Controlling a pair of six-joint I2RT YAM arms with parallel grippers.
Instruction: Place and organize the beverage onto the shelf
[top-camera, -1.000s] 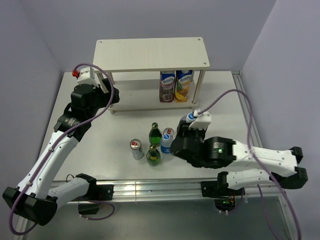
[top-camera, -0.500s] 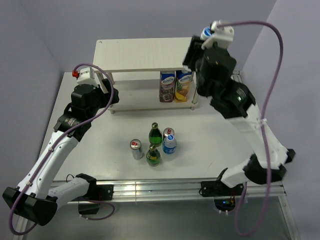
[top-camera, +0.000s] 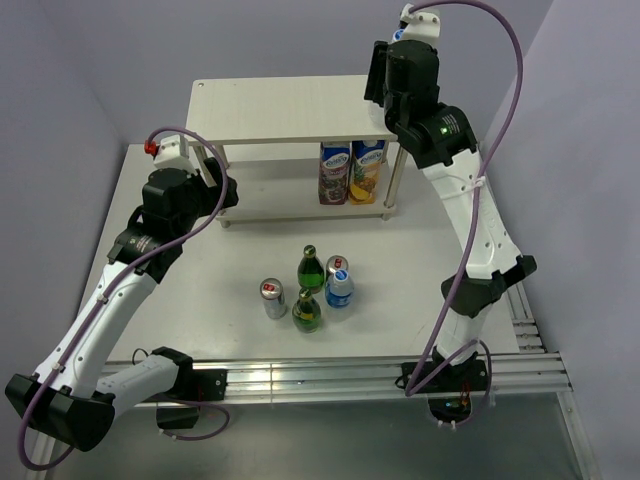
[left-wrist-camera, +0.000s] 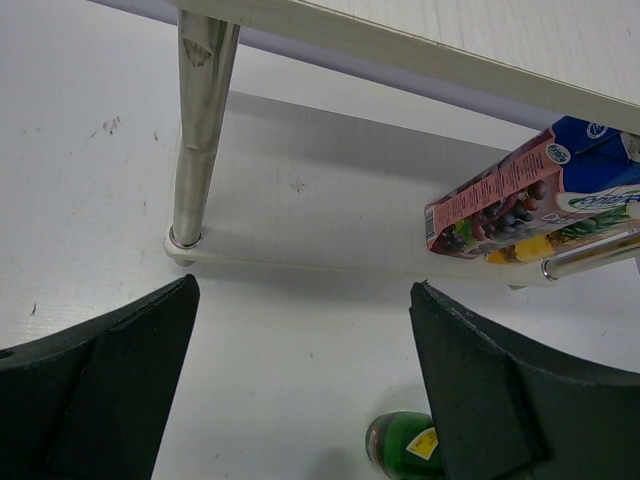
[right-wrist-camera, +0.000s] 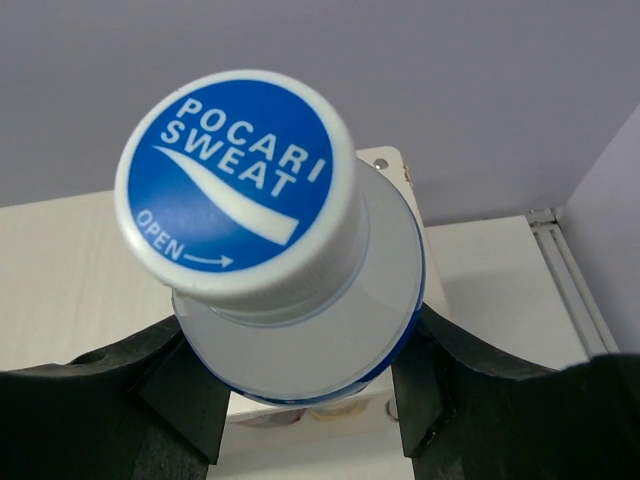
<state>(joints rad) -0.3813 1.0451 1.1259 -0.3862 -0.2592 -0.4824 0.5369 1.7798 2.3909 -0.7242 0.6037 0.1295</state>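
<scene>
One slip is the main danger: the right gripper (right-wrist-camera: 300, 415) pinches the Pocari Sweat bottle (right-wrist-camera: 300, 300) around its wide body, on smooth rounded plastic, so it could slide out on the way down; the bottle also hangs over the front right part of the shelf (top-camera: 300, 110), and set down that close to the edge it may topple off; the top board (right-wrist-camera: 70, 280) lies beneath the clamped fingers; the left gripper (left-wrist-camera: 300, 390) hovers spread and empty beside a left leg (left-wrist-camera: 200, 130).
</scene>
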